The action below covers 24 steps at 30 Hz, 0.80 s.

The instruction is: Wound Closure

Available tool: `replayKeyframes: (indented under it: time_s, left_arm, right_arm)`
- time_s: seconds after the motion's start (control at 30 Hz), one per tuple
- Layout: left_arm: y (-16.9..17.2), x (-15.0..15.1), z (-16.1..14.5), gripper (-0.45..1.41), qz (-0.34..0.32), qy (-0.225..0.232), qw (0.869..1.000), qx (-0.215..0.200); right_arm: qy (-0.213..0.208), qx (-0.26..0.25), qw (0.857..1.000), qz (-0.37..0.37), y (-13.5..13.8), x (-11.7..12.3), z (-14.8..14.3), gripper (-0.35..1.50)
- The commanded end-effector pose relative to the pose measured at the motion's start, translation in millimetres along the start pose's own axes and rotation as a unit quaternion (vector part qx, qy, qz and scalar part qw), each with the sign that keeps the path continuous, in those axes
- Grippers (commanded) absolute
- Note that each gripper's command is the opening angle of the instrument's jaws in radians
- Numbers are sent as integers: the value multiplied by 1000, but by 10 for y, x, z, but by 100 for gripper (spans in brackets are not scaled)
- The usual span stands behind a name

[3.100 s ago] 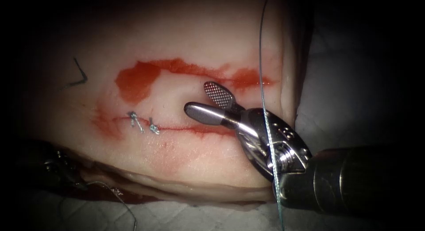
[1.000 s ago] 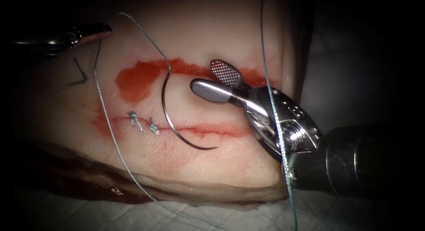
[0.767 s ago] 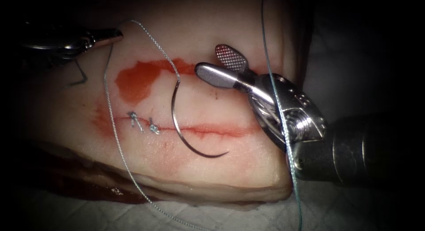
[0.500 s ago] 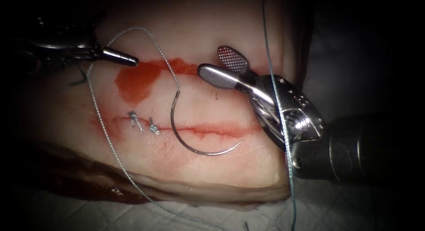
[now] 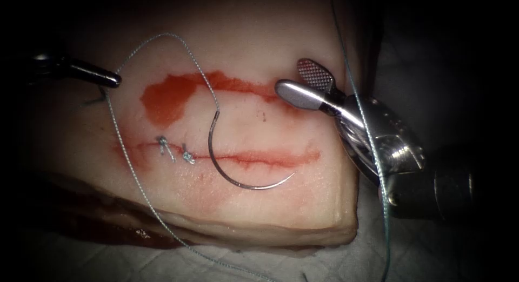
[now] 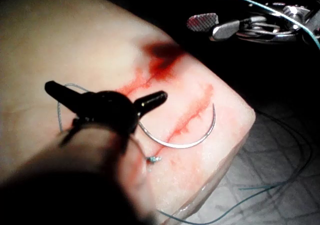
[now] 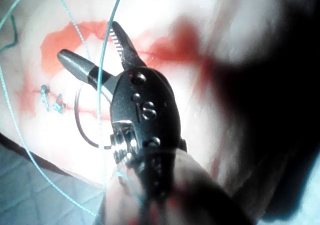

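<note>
The curved needle [image 5: 238, 182] lies loose on top of the tissue [image 5: 254, 44], across the middle of the cut [image 5: 270, 158], and neither tool holds it; I also see the needle [image 6: 195, 142] in the left wrist view. Its thread [image 5: 127, 163] arcs up from the blunt end, bends left and runs down off the tissue's front edge. My left tool [image 5: 111, 79] hovers at the far left, its jaws spread wide and holding nothing [image 6: 106, 91]. My right tool [image 5: 292, 76] is open and holds nothing, above the right end of the cut.
Two knotted stitches [image 5: 174, 151] close the left end of the cut. A red fluid patch [image 5: 167, 101] spreads behind it. A second thread strand [image 5: 373, 147] hangs across the right tool's wrist. A dark thread end [image 5: 94, 98] lies far left. White padding [image 5: 108, 263] lies in front of the tissue.
The left tool carried the needle in by its thread, let go and backed away left. The needle settled flat across the cut. The right tool drew back to the right.
</note>
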Motion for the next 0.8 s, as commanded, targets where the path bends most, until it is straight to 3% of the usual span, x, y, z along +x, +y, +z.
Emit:
replayKeyframes:
  time_s: [0.03, 0.07, 0.1, 0.17, 0.23, 0.27, 0.3, 0.33, 0.37, 0.43, 0.57, 0.63, 0.67, 0.7, 0.77, 0.8]
  left_arm:
    - [0, 1, 8, 114, 0, -2, 1000, 0]
    - [-4, 1, 12, 114, 0, -2, 1000, 4]
    - [-5, 2, 14, 118, 0, -3, 1000, 3]
    - [-7, 6, 19, 121, 2, -6, 1000, 2]
    - [-8, 9, 20, 121, 3, -6, 1000, 1]
    - [-7, 9, 20, 121, 3, -6, 1000, 1]
    - [-8, 8, 20, 121, 3, -8, 1000, 1]
    - [-8, 8, 20, 119, 3, -9, 1000, 1]
    - [-8, 8, 20, 118, 3, -9, 1000, 1]
    - [-8, 8, 20, 118, 3, -9, 1000, 2]
    - [-9, 9, 21, 111, 3, -10, 1000, 2]
    - [-10, 10, 22, 111, 3, -10, 1000, 1]
    - [-14, 11, 25, 108, 3, -10, 1000, -3]
    - [-14, 11, 26, 109, 3, -11, 1000, -5]
    - [-19, 11, 29, 119, 3, -11, 1000, -8]
    - [-22, 10, 30, 124, 3, -11, 1000, -9]
  right_arm:
    - [10, 11, 1000, -3, -11, 4, -2, 132]
    - [61, 58, 996, -2, -29, 6, -19, 126]
    - [79, 80, 994, -1, -37, 5, -25, 125]
    - [80, 155, 985, -7, -63, -15, -37, 115]
    - [30, 186, 982, 6, -84, -49, -46, 108]
    - [9, 189, 982, 13, -89, -61, -49, 113]
    - [-50, 194, 979, 30, -99, -89, -57, 126]
    - [-96, 203, 973, 48, -107, -113, -66, 128]
    - [-103, 213, 971, 31, -110, -120, -69, 126]
    - [-103, 237, 966, -7, -115, -131, -76, 113]
    - [-4, 313, 941, -127, -130, -116, -86, 105]
    - [27, 352, 914, -201, -139, -109, -85, 105]
    - [71, 419, 835, -349, -153, -115, -80, 108]
    - [78, 425, 822, -371, -155, -118, -79, 103]
    - [34, 425, 850, -309, -149, -135, -70, 59]
    - [20, 393, 871, -293, -143, -145, -64, 63]
